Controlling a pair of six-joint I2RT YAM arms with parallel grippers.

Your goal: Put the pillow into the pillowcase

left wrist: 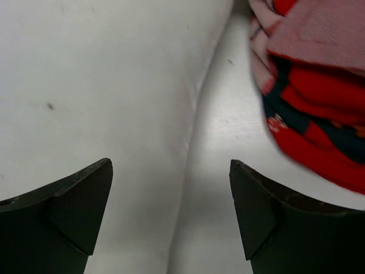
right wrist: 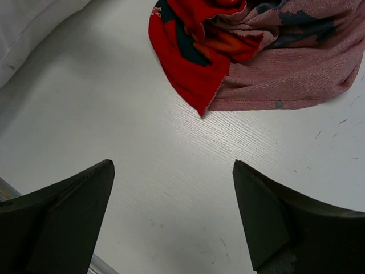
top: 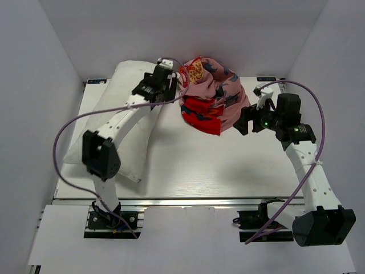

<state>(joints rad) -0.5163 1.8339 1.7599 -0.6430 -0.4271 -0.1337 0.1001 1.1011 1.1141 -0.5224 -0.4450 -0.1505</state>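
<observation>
The white pillow (top: 122,77) lies along the left of the table, and the left arm reaches over it. The pillowcase (top: 214,97) is a crumpled red and dull pink heap at the back middle. My left gripper (top: 175,85) is open and empty, hovering over the pillow's right edge (left wrist: 97,85) with the pillowcase (left wrist: 319,85) just to its right. My right gripper (top: 242,120) is open and empty, just right of the heap. In the right wrist view the right gripper (right wrist: 174,168) is over bare table, short of the pillowcase (right wrist: 274,63), and a pillow corner (right wrist: 28,23) shows far left.
White walls (top: 45,85) close in the white table (top: 188,165) on the left, back and right. A metal rail (top: 171,201) runs along the near edge. Purple cables (top: 57,142) loop from both arms.
</observation>
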